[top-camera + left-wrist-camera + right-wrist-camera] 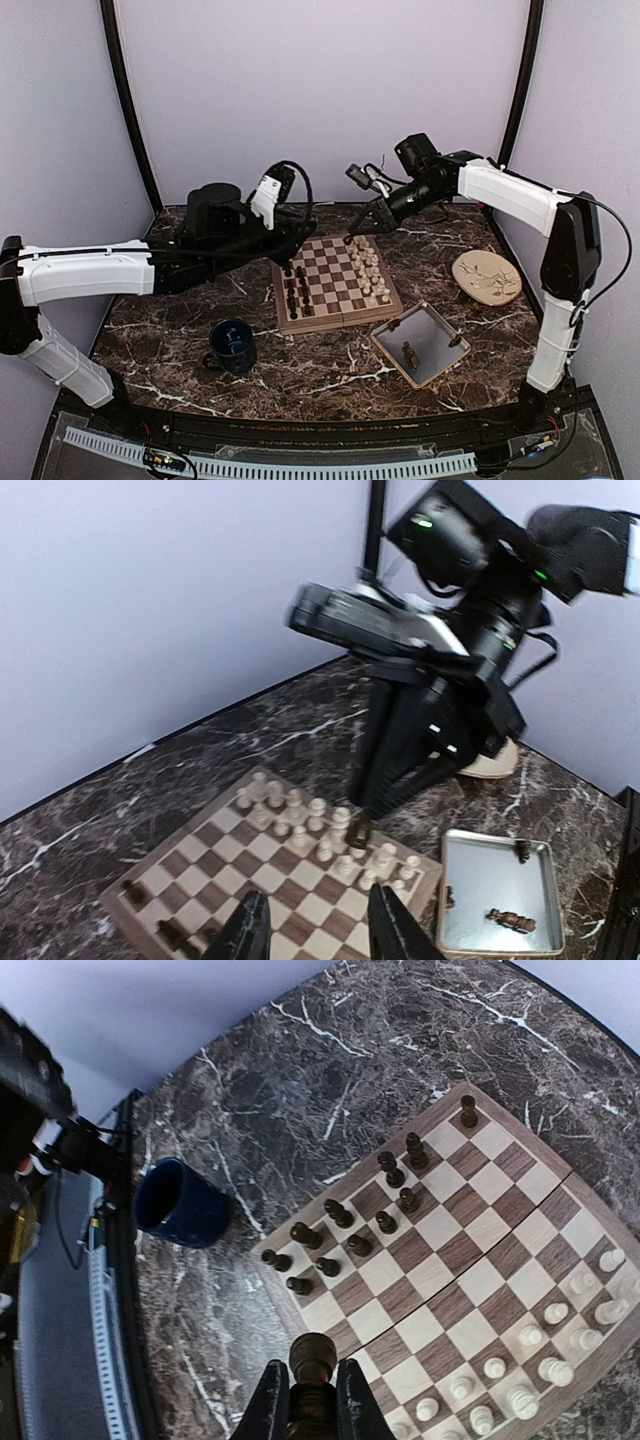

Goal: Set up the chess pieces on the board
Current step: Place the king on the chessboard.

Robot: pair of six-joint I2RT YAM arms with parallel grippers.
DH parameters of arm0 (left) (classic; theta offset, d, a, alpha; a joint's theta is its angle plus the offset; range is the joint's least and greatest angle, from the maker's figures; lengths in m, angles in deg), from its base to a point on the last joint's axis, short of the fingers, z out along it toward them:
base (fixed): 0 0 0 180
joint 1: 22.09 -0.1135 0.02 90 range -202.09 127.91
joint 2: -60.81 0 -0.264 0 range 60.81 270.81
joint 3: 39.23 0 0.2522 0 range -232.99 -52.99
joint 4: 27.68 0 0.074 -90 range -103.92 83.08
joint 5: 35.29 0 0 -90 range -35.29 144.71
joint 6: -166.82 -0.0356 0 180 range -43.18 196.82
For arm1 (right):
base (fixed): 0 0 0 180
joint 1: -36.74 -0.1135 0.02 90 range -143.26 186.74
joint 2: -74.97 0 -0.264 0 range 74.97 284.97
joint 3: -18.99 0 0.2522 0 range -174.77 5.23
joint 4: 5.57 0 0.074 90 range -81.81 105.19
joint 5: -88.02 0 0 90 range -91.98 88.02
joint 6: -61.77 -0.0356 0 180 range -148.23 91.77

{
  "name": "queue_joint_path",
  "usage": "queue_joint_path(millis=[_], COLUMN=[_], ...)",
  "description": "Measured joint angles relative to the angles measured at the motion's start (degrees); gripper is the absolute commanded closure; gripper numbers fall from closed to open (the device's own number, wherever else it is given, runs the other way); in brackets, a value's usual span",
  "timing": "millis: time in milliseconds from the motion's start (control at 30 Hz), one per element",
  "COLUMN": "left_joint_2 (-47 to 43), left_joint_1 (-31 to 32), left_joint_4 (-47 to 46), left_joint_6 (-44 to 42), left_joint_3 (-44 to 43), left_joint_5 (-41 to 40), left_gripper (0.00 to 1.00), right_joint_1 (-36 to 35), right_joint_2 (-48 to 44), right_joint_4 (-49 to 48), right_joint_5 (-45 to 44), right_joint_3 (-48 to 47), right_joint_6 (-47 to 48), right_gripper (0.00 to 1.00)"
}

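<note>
The board (335, 285) lies mid-table, dark chess pieces (297, 290) ranked along its left side and cream ones (368, 270) along its right. My right gripper (350, 238) hangs over the board's far edge, shut on a dark piece (313, 1355) that stands upright between its fingers (272, 1405). In the left wrist view that piece (360, 830) hovers just above the cream rows (300, 815). My left gripper (318, 930) is open with nothing between its fingers, above the board's far left part (295, 238).
A grey tray (440, 340) with dark pieces (409, 353) sits right of the board's near corner. A round beige plate (487, 277) lies at the right, a blue mug (233, 345) at the near left. Walls close in behind and at both sides.
</note>
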Motion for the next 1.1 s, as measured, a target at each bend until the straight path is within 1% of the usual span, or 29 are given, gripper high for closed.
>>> queue_joint_path(millis=[100, 200, 333, 433, 567, 733, 767, 933, 1033, 1100], left_joint_2=[-3.0, -4.0, -4.0, -4.1, -4.4, -4.5, -4.5, -4.5, -3.9, -2.9], left_joint_1=[-5.8, -10.4, -13.7, -14.5, -15.1, -15.4, -15.5, -15.7, -15.7, -15.7], left_joint_4=[8.7, 15.2, 22.9, 25.2, 27.5, 27.9, 27.9, 28.4, 30.1, 31.3], left_joint_6=[2.3, 3.8, 5.0, 5.4, 5.6, 5.6, 5.6, 5.5, 5.0, 4.7], left_joint_3=[-2.2, -2.9, -2.8, -2.3, -1.7, -1.7, -1.7, -1.7, -2.3, -3.5], left_joint_5=[-0.1, -0.3, 0.6, 1.0, 1.2, 1.4, 1.5, 2.3, 2.9, 3.7], left_gripper=[0.64, 0.64, 0.63, 0.63, 0.63, 0.63, 0.63, 0.62, 0.62, 0.61], right_joint_1=[-3.3, -6.7, -10.4, -13.0, -14.3, -15.3, -15.5, -15.5, -15.5, -15.5], right_joint_2=[2.1, 6.3, 12.0, 15.7, 17.0, 18.4, 18.6, 19.0, 19.0, 18.9], right_joint_4=[0.0, 0.3, 1.4, 2.3, 3.1, 3.1, 3.1, 3.1, 3.0, 3.1], right_joint_5=[-7.1, -14.4, -22.2, -27.8, -30.8, -34.0, -34.3, -35.8, -35.7, -35.3], right_joint_3=[-1.7, -4.3, -7.2, -8.7, -9.2, -10.0, -10.0, -10.0, -10.1, -10.2], right_joint_6=[2.6, 5.1, 7.8, 9.9, 10.8, 11.9, 12.0, 12.3, 12.1, 11.6], right_gripper=[0.96, 0.96, 0.96, 0.95, 0.95, 0.93, 0.9, 0.65, 0.57, 0.56])
